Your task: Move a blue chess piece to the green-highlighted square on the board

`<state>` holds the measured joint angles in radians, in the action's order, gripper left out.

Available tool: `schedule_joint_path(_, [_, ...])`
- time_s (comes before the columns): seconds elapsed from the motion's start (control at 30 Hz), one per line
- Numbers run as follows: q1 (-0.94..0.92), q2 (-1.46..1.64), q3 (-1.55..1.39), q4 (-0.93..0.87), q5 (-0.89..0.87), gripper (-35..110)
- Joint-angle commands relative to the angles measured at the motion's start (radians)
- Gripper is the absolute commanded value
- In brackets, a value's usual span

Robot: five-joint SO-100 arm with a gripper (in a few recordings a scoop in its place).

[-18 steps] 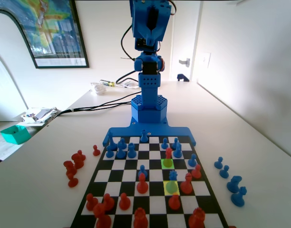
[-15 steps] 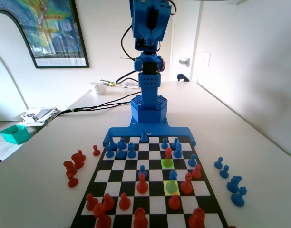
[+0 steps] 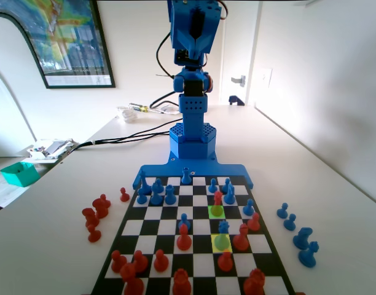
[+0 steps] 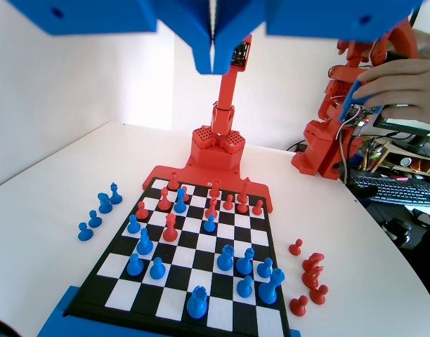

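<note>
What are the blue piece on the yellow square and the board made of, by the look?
The blue crown-headed piece: looks like moulded or printed plastic, one even blue, dull sheen. The black-and-white checkered board: flat and thin with slight gloss on the dark squares, perhaps printed sheet or plastic; its blue plastic edge matches the arm. Cannot tell more closely.

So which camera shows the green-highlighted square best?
The fixed view: the green-highlighted square is tinted bright there, right of centre, with a piece standing on it. In the wrist view the board looks plain black and white, so I can't pick it out.
</note>
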<state>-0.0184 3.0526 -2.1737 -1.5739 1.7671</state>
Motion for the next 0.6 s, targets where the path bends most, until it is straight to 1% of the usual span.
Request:
schedule_joint_path(0.0, [-0.011,0.003,-0.008,0.003,-0.003,1])
schedule_joint_path(0.07, [-0.011,0.003,-0.008,0.003,-0.003,2])
schedule_joint_path(0.17, [-0.011,0.003,-0.008,0.003,-0.003,10])
schedule_joint_path(0.2, [-0.011,0.003,-0.008,0.003,-0.003,10])
schedule_joint_path(0.33, [-0.018,0.003,-0.008,0.003,-0.003,9])
schedule_joint_path(0.43, [-0.002,0.003,-0.009,0.005,-0.002,1])
schedule_joint_path(0.57, [0.008,0.002,-0.003,0.005,0.034,1])
